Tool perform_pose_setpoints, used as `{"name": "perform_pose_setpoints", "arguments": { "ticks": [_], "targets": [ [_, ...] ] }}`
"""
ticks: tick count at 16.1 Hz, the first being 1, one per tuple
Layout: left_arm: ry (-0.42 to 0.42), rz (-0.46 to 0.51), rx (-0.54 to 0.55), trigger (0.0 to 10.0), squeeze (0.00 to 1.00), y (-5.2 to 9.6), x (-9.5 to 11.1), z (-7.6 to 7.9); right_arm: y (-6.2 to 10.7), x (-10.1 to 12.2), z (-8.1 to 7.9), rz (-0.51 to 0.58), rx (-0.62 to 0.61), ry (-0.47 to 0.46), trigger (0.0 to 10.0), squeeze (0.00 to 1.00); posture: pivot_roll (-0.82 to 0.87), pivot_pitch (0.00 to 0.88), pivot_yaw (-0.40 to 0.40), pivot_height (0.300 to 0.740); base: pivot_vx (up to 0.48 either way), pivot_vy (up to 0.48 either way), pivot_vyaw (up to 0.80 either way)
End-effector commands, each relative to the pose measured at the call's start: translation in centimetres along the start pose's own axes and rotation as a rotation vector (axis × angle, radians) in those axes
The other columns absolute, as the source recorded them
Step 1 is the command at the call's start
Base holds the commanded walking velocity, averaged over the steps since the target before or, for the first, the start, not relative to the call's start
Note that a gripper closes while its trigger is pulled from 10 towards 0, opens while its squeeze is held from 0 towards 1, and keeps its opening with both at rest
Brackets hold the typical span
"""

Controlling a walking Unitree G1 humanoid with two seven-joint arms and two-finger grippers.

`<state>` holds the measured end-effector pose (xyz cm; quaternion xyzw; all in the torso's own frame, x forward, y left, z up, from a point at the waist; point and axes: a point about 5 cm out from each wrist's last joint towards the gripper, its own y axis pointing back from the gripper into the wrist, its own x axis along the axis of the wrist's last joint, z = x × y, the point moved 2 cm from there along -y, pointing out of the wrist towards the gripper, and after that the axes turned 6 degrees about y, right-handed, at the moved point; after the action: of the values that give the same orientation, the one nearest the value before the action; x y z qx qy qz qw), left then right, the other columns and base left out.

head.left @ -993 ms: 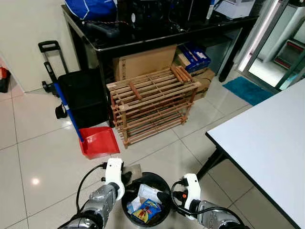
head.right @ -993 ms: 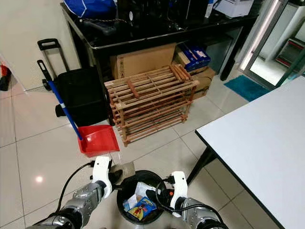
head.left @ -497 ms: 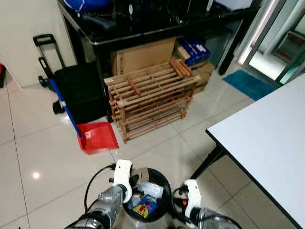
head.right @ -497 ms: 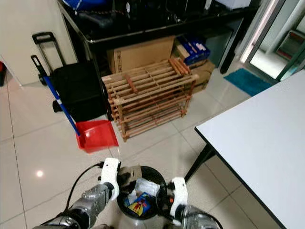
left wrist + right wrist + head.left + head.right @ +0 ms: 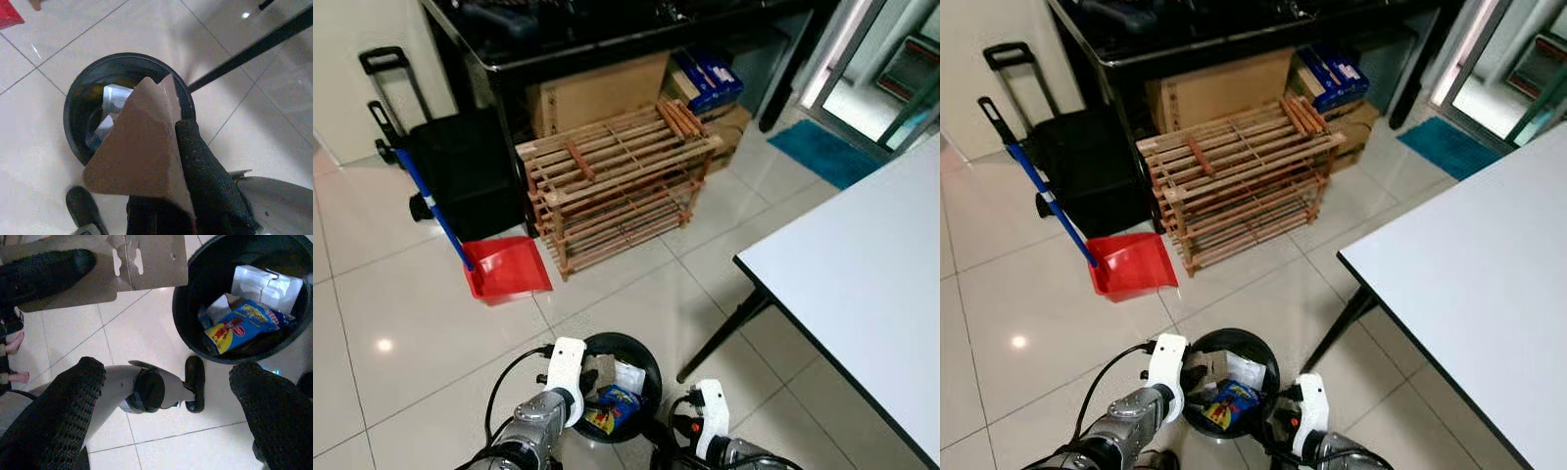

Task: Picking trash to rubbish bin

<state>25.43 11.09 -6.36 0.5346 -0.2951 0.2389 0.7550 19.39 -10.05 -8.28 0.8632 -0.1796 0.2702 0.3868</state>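
1. We see the black rubbish bin [image 5: 625, 382] on the floor tiles, with a snack wrapper [image 5: 243, 326] and white packaging inside.
2. Our left gripper [image 5: 171, 161] hangs over the bin's rim, jaws clamped on a brown cardboard piece [image 5: 137, 152].
3. Our right gripper [image 5: 171, 396] hovers beside the bin, jaws spread wide, holding nothing.

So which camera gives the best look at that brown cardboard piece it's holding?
The left wrist view: the cardboard piece looms large, gripped above the bin. The right wrist view shows its punched tab; in the eye views it is a small scrap by the left gripper.
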Motion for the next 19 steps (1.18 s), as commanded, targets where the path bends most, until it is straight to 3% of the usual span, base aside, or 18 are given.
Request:
{"name": "perform_pose_setpoints", "arguments": {
  "ticks": [1, 3, 4, 5, 14, 15, 17, 19],
  "targets": [
    [-0.027, -0.010, -0.001, 10.0, 0.00, 0.0, -0.2, 0.2, 0.3, -0.4, 0.1, 0.001, 0.005, -0.014, 10.0, 0.00, -0.12, 0.202, -0.067, 0.740, 0.000, 0.000, 0.00],
    [-0.048, -0.010, 0.004, 10.0, 0.00, -0.1, 0.0, 0.2, 0.4, -0.7, 0.1, 0.003, 0.005, -0.018, 10.0, 0.00, -0.12, 0.205, -0.069, 0.740, 0.000, 0.000, 0.00],
    [-0.050, -0.008, 0.004, 10.0, 0.22, -0.1, 0.1, 0.2, 0.4, -0.7, 0.1, 0.003, 0.004, -0.018, 10.0, 0.00, -0.12, 0.205, -0.069, 0.740, 0.000, 0.000, 0.00],
    [-0.055, -0.003, 0.006, 10.0, 1.00, -0.1, 0.3, 0.1, 0.4, -0.7, 0.1, 0.003, 0.003, -0.020, 10.0, 0.00, -0.12, 0.205, -0.069, 0.740, 0.000, 0.000, 0.00],
    [-0.102, -0.019, 0.000, 10.0, 1.00, -0.1, 0.1, 0.2, 0.3, -0.4, 0.0, 0.008, 0.001, -0.022, 10.0, 0.00, -0.10, 0.185, -0.066, 0.740, 0.000, 0.000, 0.00],
    [-0.123, -0.009, 0.013, 10.0, 0.00, 0.0, 0.3, -0.1, 0.2, -0.1, 0.2, 0.012, -0.020, -0.010, 10.0, 0.00, -0.10, 0.171, -0.061, 0.740, 0.000, 0.000, 0.00],
    [-0.134, 0.005, 0.037, 10.0, 0.00, 0.2, 0.6, -1.0, 0.2, 0.4, 0.6, 0.020, -0.062, 0.019, 10.0, 0.00, -0.08, 0.157, -0.055, 0.740, 0.000, 0.000, 0.00],
    [-0.144, 0.001, 0.097, 10.0, 0.00, 0.8, 0.5, -3.0, 0.4, 1.8, 2.1, 0.059, -0.217, 0.068, 10.0, 0.00, -0.06, 0.130, -0.051, 0.740, 0.000, 0.000, 0.00]
  ]
}}
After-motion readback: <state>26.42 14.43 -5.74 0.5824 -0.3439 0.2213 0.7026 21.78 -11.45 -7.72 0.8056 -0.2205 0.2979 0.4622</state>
